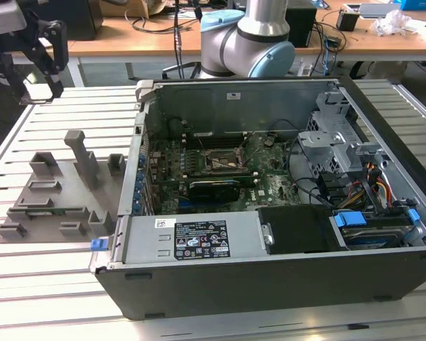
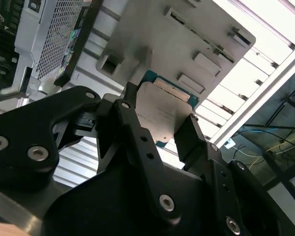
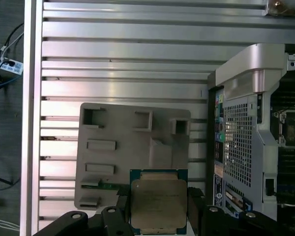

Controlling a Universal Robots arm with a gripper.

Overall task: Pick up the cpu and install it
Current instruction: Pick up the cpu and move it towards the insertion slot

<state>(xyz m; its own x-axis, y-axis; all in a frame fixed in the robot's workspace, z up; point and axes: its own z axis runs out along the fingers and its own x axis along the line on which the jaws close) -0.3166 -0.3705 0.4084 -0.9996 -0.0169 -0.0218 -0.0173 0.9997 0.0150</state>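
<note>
The cpu (image 3: 157,199), a flat square chip with a silver metal top and a green rim, sits between my gripper's (image 3: 158,212) black fingers, which are shut on its two opposite edges. In the second wrist view the cpu (image 2: 162,110) shows in the same grip, held in the air above the grey holder tray (image 2: 187,34) by the gripper (image 2: 161,119). In the exterior view the gripper (image 1: 37,91) hangs high at the far left, beyond the holder tray (image 1: 50,206). The dark motherboard socket (image 1: 220,160) lies inside the open computer case (image 1: 199,241), well to the exterior view's right of the gripper.
The grey holder tray (image 3: 123,162) lies on a slatted aluminium table (image 3: 118,59), beside the case's perforated wall (image 3: 238,142). Drive cages and cables (image 1: 341,156) fill the case's right part. The arm's base (image 1: 248,39) stands behind the case.
</note>
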